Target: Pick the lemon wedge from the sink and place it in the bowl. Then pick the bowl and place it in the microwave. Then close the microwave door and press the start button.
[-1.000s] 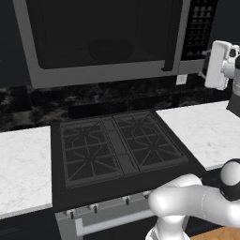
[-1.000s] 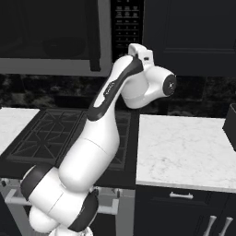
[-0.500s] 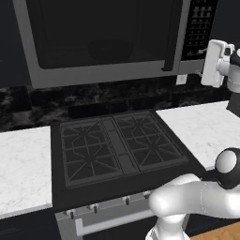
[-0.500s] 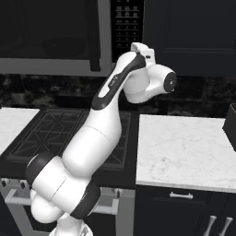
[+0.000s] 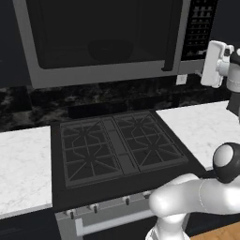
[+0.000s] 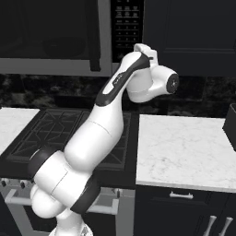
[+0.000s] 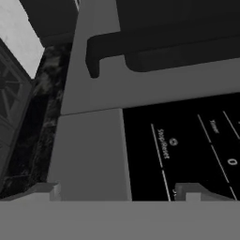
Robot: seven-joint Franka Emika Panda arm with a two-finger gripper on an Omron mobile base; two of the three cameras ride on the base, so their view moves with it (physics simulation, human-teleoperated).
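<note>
The microwave (image 5: 108,70) hangs above the stove with the microwave door (image 5: 103,40) shut and its dark vertical handle (image 5: 171,37) at the right. A dim round shape behind the tinted window looks like the bowl (image 5: 110,49). The lemon wedge is hidden and the sink is out of view. My gripper (image 5: 206,68) hovers just in front of the lower end of the black button panel (image 5: 197,26). In the hand view the gripper (image 7: 119,192) is open and empty, its fingertips (image 7: 44,190) close to the panel (image 7: 187,145) beside the handle (image 7: 154,44).
A black gas stove (image 5: 117,145) sits below the microwave, with white marble counters to its left (image 5: 21,168) and right (image 6: 184,147). A dark box (image 6: 230,124) stands at the right counter's far edge. Dark cabinets (image 6: 189,32) flank the microwave.
My hand has edged a little left, closer to the button panel, and the arm's elbow has risen. The gripper stays open and the door stays shut.
</note>
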